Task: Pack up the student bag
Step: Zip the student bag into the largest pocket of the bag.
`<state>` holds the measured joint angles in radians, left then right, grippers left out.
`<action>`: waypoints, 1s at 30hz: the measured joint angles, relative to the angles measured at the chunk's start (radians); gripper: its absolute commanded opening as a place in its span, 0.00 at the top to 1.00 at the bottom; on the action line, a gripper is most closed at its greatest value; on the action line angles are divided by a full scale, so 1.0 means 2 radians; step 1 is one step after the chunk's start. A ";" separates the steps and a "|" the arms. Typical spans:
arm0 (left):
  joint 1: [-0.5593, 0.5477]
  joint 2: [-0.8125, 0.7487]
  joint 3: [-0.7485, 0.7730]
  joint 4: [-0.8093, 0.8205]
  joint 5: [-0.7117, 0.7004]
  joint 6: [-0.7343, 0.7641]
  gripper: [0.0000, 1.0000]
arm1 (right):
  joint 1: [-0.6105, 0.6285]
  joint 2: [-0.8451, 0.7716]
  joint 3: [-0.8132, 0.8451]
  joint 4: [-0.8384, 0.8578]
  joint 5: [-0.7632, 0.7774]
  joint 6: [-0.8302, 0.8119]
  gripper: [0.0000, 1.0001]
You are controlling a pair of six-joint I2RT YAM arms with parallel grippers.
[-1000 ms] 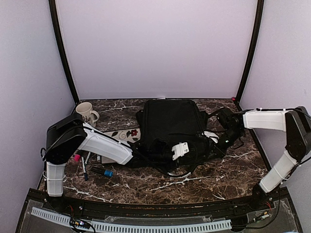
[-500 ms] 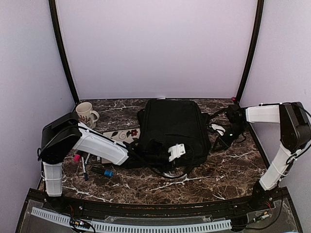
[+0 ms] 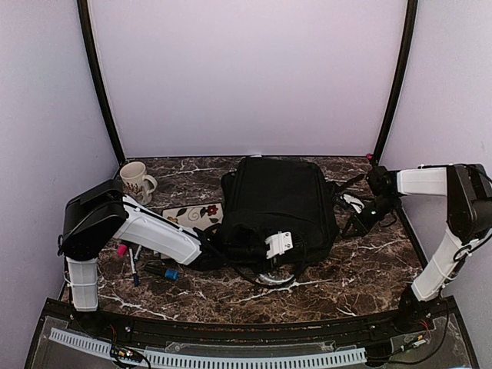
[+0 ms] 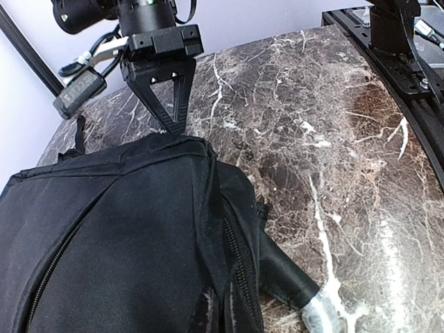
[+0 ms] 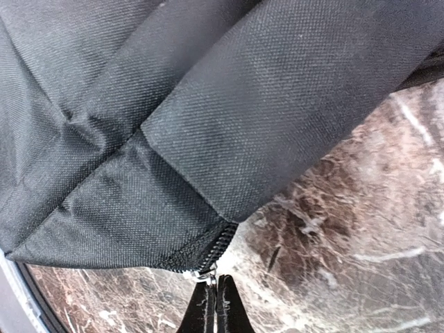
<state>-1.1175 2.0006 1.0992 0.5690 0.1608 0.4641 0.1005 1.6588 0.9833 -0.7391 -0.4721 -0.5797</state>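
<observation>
- Fabric at near edge of student bag (image 3: pixel 277 200) hid left gripper (image 3: pixel 278 247), lower centre of top view; it was closed on the fabric.
- Bag lay flat mid-frame on table (image 3: pixel 361 269); looked soft and floppy, likely to sag, so zipper pull (image 5: pixel 207 275) judged best hold.
- At bag's right edge, right gripper (image 5: pixel 214 288) was pinched closed on that pull.

the student bag (image 3: pixel 277 201), a big black fabric backpack, lay flat in the middle, its length running twelve to six o'clock.

Black student bag (image 3: pixel 277 201) flat mid-table — left gripper (image 3: pixel 283 246) at near edge; right gripper (image 3: pixel 352 224) at right side
</observation>
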 measured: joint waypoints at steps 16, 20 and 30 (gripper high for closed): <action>0.000 -0.002 -0.003 0.007 0.010 -0.018 0.82 | -0.001 0.074 0.055 -0.027 -0.011 0.036 0.83; 0.000 -0.010 -0.004 -0.011 0.011 -0.024 0.64 | -0.018 0.064 0.060 -0.004 0.047 0.048 0.64; 0.002 -0.110 -0.027 -0.053 -0.056 -0.036 0.37 | -0.043 -0.088 0.109 -0.016 0.092 0.053 0.57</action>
<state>-1.1145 1.7809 1.0462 0.4637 0.0479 0.3920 0.0154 1.4834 1.2011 -0.7712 -0.2882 -0.4740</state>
